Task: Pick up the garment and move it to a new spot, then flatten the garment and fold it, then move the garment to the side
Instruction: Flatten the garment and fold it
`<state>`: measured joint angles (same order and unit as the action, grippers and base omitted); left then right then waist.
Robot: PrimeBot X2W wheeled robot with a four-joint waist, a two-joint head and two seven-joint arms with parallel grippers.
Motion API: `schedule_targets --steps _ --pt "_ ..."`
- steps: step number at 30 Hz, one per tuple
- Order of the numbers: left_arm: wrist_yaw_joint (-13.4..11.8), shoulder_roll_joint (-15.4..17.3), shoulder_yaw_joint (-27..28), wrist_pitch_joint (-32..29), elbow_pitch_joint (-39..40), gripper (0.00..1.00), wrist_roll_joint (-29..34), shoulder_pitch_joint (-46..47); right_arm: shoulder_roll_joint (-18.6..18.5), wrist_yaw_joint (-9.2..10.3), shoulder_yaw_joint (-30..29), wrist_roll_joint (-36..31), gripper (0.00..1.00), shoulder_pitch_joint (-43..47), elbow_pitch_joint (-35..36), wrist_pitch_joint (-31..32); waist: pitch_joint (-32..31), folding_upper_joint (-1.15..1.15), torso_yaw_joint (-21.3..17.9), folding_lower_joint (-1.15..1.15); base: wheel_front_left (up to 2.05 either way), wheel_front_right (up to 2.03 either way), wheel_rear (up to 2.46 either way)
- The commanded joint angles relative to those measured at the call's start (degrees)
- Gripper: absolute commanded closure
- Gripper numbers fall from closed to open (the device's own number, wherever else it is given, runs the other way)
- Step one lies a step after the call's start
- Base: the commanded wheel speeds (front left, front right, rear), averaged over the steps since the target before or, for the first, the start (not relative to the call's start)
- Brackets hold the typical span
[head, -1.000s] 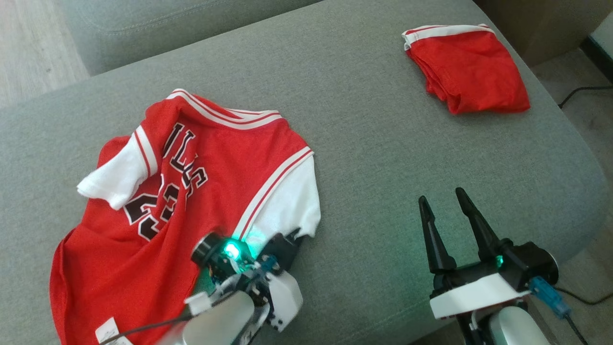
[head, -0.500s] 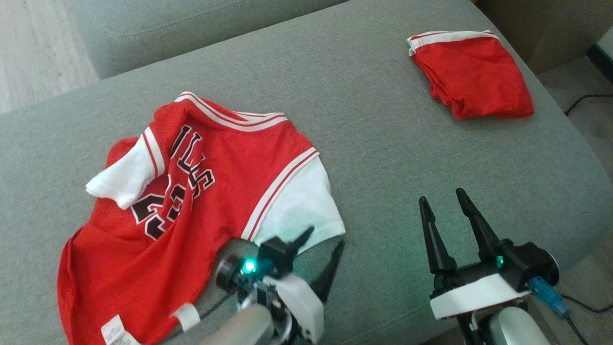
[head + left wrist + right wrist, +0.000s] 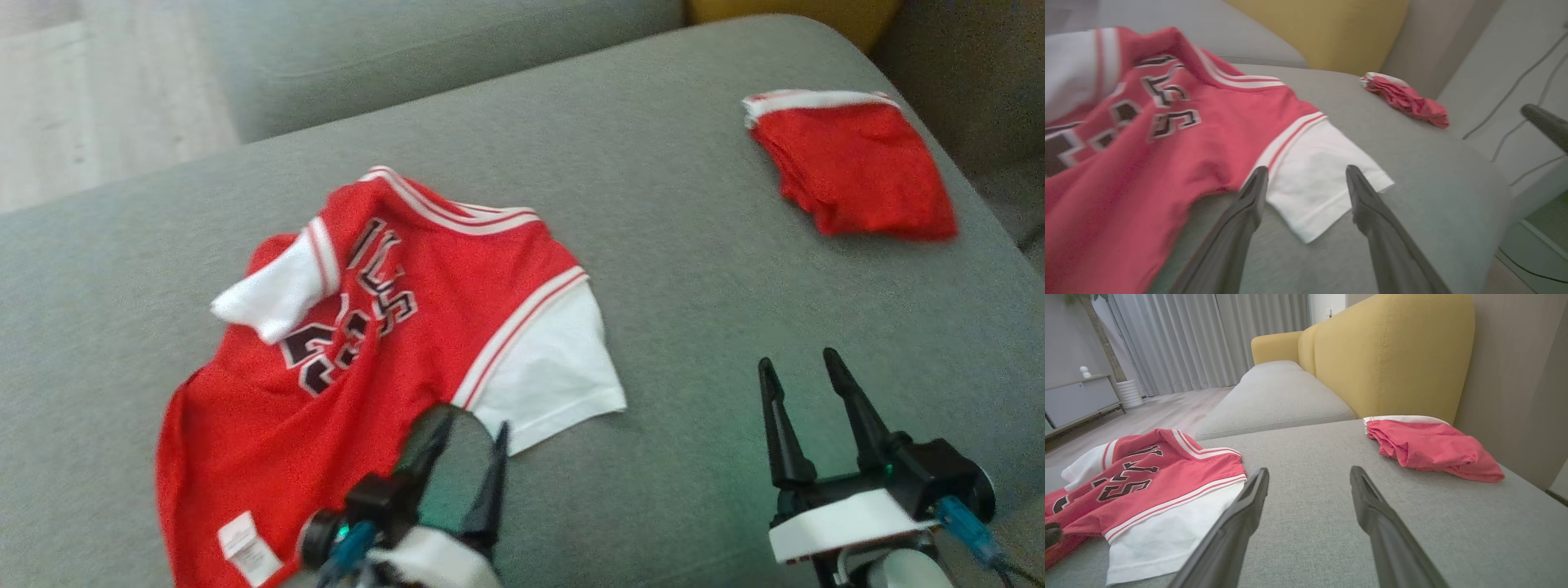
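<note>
Roughly: jersey [image 3: 367,343] lies rumpled on the cushion [image 3: 694,286], leftward, far sleeve [image 3: 273,294] flipped over its lettering [image 3: 371,298]. Empty left gripper [image 3: 474,421] stands spread beside the near sleeve [image 3: 555,367]; right gripper [image 3: 797,359] spread too. To flatten: pull sleeve edges outward; hem [image 3: 175,474] possibly bunched, blurry.

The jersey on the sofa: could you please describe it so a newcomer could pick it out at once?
On the wide grey sofa seat, look to the left half. The jersey lies there, red with white sleeves and black lettering; the other red garment, far right, is smaller, bundled and unlettered.
</note>
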<state>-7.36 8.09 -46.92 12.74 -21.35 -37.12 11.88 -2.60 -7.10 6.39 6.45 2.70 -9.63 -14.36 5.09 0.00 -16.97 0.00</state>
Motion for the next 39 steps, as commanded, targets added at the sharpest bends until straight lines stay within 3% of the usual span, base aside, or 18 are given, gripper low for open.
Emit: schedule_targets --steps 1,8,14,16,23,34,39 --pt "-1.49 1.36 3.18 1.23 3.10 0.00 0.72 -0.44 -0.28 -0.39 0.65 -0.58 0.00 -0.91 2.05 -0.63 -1.71 0.00 3.00 0.00 0.00 0.00 0.00" --pt "-6.80 5.03 11.57 2.22 11.53 0.00 5.68 -8.70 -0.28 -0.39 -1.54 -0.48 0.00 0.02 2.95 -0.63 -4.35 0.00 10.85 0.00 0.00 0.00 0.00" --pt "-7.74 5.61 21.86 2.24 16.53 0.00 11.30 -16.50 -0.28 -0.39 -3.51 -1.85 0.00 0.46 1.63 -0.63 -5.91 0.00 15.56 0.00 0.00 0.00 0.00" --pt "-6.59 4.87 26.95 2.25 17.61 0.00 13.68 -19.65 -0.28 -0.39 -4.53 -2.18 0.00 0.62 0.25 -0.63 -6.50 0.00 16.93 0.00 0.00 0.00 0.00" --pt "-2.14 2.20 35.11 2.25 16.10 0.00 18.97 -24.25 -0.28 -0.39 -5.66 -2.49 0.00 1.05 -3.40 -0.63 -7.47 0.00 17.93 0.00 0.00 0.00 0.00" --pt "6.69 -2.74 42.18 2.26 14.31 0.00 23.65 -25.54 -0.28 -0.39 -4.53 -1.64 0.00 1.82 -5.09 -0.63 -8.01 0.00 17.22 0.00 0.00 0.00 0.00" --pt "9.49 -3.83 43.97 2.26 13.39 0.00 25.17 -25.00 -0.28 -0.39 -3.14 -1.17 0.00 1.93 -5.18 -0.63 -7.83 0.00 16.74 0.00 0.00 0.00 0.00"
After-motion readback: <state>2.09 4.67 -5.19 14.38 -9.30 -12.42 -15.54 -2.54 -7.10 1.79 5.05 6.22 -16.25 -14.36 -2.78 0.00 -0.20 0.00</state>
